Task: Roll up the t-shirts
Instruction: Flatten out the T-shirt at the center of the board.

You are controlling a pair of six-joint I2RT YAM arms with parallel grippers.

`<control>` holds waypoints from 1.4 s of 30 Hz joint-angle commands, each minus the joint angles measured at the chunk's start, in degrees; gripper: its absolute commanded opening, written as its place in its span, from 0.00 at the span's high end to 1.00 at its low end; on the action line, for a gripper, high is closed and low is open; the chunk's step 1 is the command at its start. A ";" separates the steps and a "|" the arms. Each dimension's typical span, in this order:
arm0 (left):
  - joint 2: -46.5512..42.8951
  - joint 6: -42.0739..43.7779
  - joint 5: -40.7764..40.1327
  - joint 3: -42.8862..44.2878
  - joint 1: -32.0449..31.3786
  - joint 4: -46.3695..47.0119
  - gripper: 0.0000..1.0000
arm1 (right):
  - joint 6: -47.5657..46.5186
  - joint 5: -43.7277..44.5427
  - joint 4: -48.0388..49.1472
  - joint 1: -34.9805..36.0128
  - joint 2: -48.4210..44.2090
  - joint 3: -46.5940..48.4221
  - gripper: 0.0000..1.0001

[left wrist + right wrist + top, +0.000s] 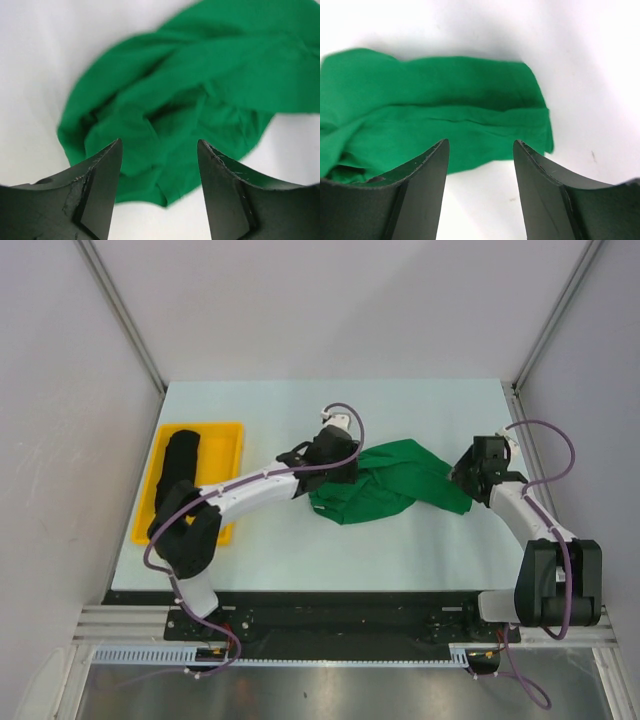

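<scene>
Yellow tray sits on the left part of the table, holding the black t-shirt as a long rolled bundle lying lengthwise along the tray's left side. The rest of the tray floor that shows is bare. The green t-shirt lies crumpled and unrolled on the table right of centre, well apart from the tray. It is bunched into folds at its left end and narrows toward a flatter folded edge at its right end. The left arm rises from its base with its elbow over the near end of the tray, hiding that end and the near end of the black bundle. Its forearm runs rightward across the table to the left end of the green shirt. In the left wrist view the left gripper has its fingers wide apart with nothing between them, and the bunched green cloth lies just beyond the tips. From the top view the left gripper overlaps the cloth's edge, but I cannot tell whether it touches. The right arm bends up and leftward from its base to the shirt's right end. The right gripper is likewise spread wide and holds nothing. The folded right edge of the green cloth lies just past the fingertips, and contact cannot be judged. In the top view the right gripper sits at that right edge. Purple cables loop off both wrists.
</scene>
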 commanded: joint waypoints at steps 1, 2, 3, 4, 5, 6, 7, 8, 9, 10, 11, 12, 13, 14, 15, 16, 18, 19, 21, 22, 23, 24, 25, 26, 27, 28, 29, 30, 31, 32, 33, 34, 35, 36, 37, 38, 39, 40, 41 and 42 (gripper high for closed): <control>5.69 4.87 -11.01 9.18 -0.16 -4.86 0.35 | 1.62 -2.79 6.36 -2.06 -1.54 0.24 0.41; 6.92 6.00 -11.80 10.16 -0.16 -6.18 0.38 | 1.71 -3.06 6.80 -2.42 -1.10 0.24 0.41; 7.97 6.54 -12.68 11.12 -0.16 -6.89 0.39 | 1.88 -3.41 7.24 -2.86 -0.84 0.24 0.41; 9.90 7.41 -13.82 12.44 -0.16 -7.50 0.39 | 2.40 -4.19 7.85 -3.65 -0.49 0.15 0.41; 10.44 7.77 -14.26 12.80 -0.16 -8.12 0.42 | 2.58 -4.55 8.21 -4.18 -0.22 0.15 0.41; 10.71 7.86 -14.27 12.80 -0.16 -8.04 0.42 | 2.76 -4.90 8.65 -4.62 0.65 0.15 0.41; 10.97 7.95 -13.83 12.45 -0.16 -7.86 0.43 | 3.11 -4.91 9.35 -4.97 0.92 0.15 0.41; 10.97 7.95 -13.39 12.19 -0.16 -7.08 0.45 | 3.11 -4.82 9.79 -5.84 1.53 0.15 0.41; 10.97 7.95 -13.13 11.75 -0.16 -6.63 0.46 | 3.29 -4.73 10.66 -6.46 2.41 0.24 0.41; 11.06 8.03 -12.78 11.49 -0.16 -6.37 0.46 | 3.55 -5.43 11.20 -7.16 3.11 0.15 0.41; 11.49 8.12 -12.42 11.66 -0.16 -6.37 0.50 | 4.34 -5.87 11.55 -8.39 3.73 0.15 0.41; 11.67 8.21 -12.25 11.66 -0.16 -6.37 0.51 | 4.78 -6.48 12.16 -8.92 5.13 0.24 0.42; 11.76 8.30 -12.16 11.49 -0.16 -6.37 0.52 | 4.96 -7.44 12.34 -9.27 5.84 0.33 0.43; 11.76 8.30 -12.16 11.40 -0.16 -6.19 0.53 | 5.13 -7.11 12.17 -9.45 6.45 0.42 0.43; 11.76 8.39 -12.24 11.22 -0.16 -6.02 0.53 | 5.13 -6.58 11.38 -9.63 6.98 0.42 0.43; 11.76 8.56 -12.07 10.87 -0.16 -5.84 0.55 | 5.05 -5.10 10.94 -9.72 7.77 0.42 0.43; 11.94 8.82 -12.07 10.61 -0.16 -5.49 0.62 | 4.61 -4.47 10.15 -10.07 8.74 0.42 0.43; 12.20 9.00 -12.07 10.69 -0.16 -5.57 0.64 | 4.35 -4.38 9.88 -10.24 9.62 0.42 0.43; 12.64 9.09 -12.33 10.95 -0.07 -5.84 0.70 | 3.73 -4.12 8.84 -10.51 9.97 0.42 0.43; 12.73 9.18 -12.33 11.04 -0.07 -5.75 0.72 | 3.55 -3.94 8.57 -10.77 10.06 0.33 0.43; 12.64 9.26 -12.42 11.04 -0.07 -5.58 0.79 | 3.38 -3.94 8.48 -10.77 9.98 0.07 0.41; 12.55 9.35 -12.77 11.04 -0.07 -5.58 0.83 | 3.12 -4.46 9.00 -10.86 10.15 -0.02 0.40; 12.29 9.61 -13.03 11.22 -0.07 -5.75 0.87 | 3.11 -4.90 9.35 -10.86 10.41 -0.02 0.39; 12.12 9.70 -13.56 11.22 -0.07 -5.84 0.96 | 3.20 -4.91 9.88 -10.77 11.46 -0.02 0.39; 11.59 9.97 -14.43 11.48 -0.07 -5.93 1.00 | 3.37 -5.25 10.93 -10.77 11.99 -0.02 0.38; 11.15 10.06 -15.05 11.57 0.01 -6.45 1.00 | 3.46 -5.69 11.55 -10.86 12.61 -0.02 0.38; 10.63 10.14 -15.49 11.66 0.10 -6.63 1.00 | 3.64 -6.13 12.34 -10.86 13.48 -0.02 0.37; 9.92 10.14 -15.85 11.66 0.19 -6.63 1.00 | 3.64 -7.53 14.26 -10.86 14.97 -0.02 0.38; 8.61 10.32 -16.20 11.75 0.28 -6.63 1.00 | 3.90 -8.06 15.32 -10.86 15.86 -0.02 0.38; 7.82 10.49 -16.20 11.92 0.37 -6.63 1.00 | 4.08 -8.42 16.38 -10.86 16.65 0.06 0.39; 7.20 10.76 -16.29 12.10 0.37 -6.63 1.00 | 4.34 -8.51 17.87 -10.95 18.22 0.24 0.40; 6.76 11.37 -16.38 13.06 0.45 -7.07 1.00 | 4.60 -8.68 18.49 -10.86 18.93 1.11 0.42; 5.97 11.64 -16.55 13.67 0.46 -7.50 1.00 | 4.87 -8.68 18.58 -11.03 19.55 1.73 0.53; 5.61 11.99 -16.73 14.12 0.46 -7.94 1.00 | 5.04 -8.77 18.50 -11.21 20.17 2.26 0.62; 5.09 12.51 -16.90 14.90 0.46 -8.38 1.00 | 5.22 -8.69 18.50 -11.12 20.08 3.39 0.72; 4.13 12.95 -17.69 15.17 0.46 -8.65 1.00 | 5.40 -8.68 18.41 -11.21 19.82 4.01 0.86; 3.42 13.48 -18.30 15.44 0.63 -8.65 1.00 | 5.31 -8.68 17.36 -11.12 19.56 4.89 0.92; 2.89 14.70 -19.44 16.22 0.80 -9.09 1.00 | 5.22 -8.68 16.83 -11.12 18.51 5.68 0.98; 2.36 15.32 -20.67 16.58 1.42 -9.09 1.00 | 4.87 -8.68 16.22 -11.12 17.98 7.60 1.00; 1.31 15.94 -20.68 17.19 2.03 -9.27 1.00 | 4.61 -8.68 14.82 -11.21 17.28 8.67 1.00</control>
